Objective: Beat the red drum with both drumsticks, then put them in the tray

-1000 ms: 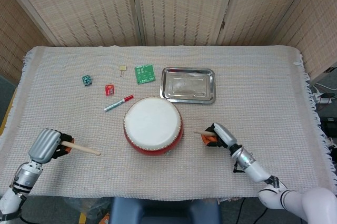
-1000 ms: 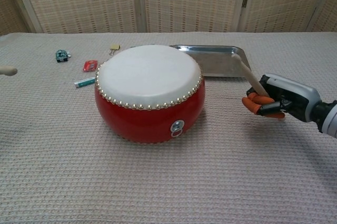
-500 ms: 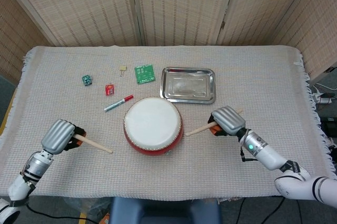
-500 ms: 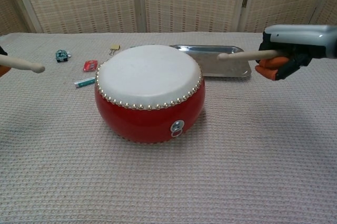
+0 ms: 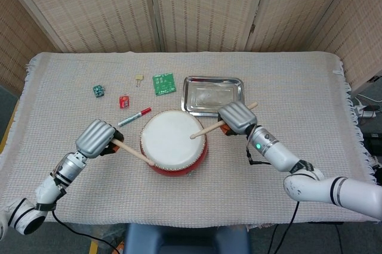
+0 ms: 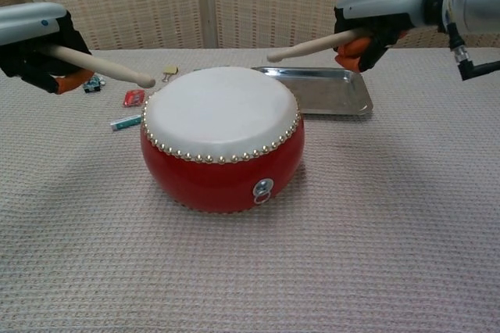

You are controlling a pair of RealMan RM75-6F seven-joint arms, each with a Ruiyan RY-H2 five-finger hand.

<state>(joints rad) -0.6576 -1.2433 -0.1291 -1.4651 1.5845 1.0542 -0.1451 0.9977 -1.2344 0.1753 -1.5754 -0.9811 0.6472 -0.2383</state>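
Both wooden drumsticks poised above the red drum's white skin (image 6: 221, 106) — left hand (image 5: 98, 138) and right hand (image 5: 237, 117) each gripping one — beating apparently just starting, the steel tray (image 5: 213, 95) behind the drum untouched.

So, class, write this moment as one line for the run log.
left hand: holds stick above drum | right hand: holds stick above drum | tray: empty | beat: not yet landed

Chest view: left hand (image 6: 35, 44) cut by left edge. Shiny rectangular metal tray (image 6: 344, 98) partly hidden behind round red drum (image 6: 223, 139). Small green item (image 6: 93, 82) half hidden behind left hand's fingers, unidentifiable.
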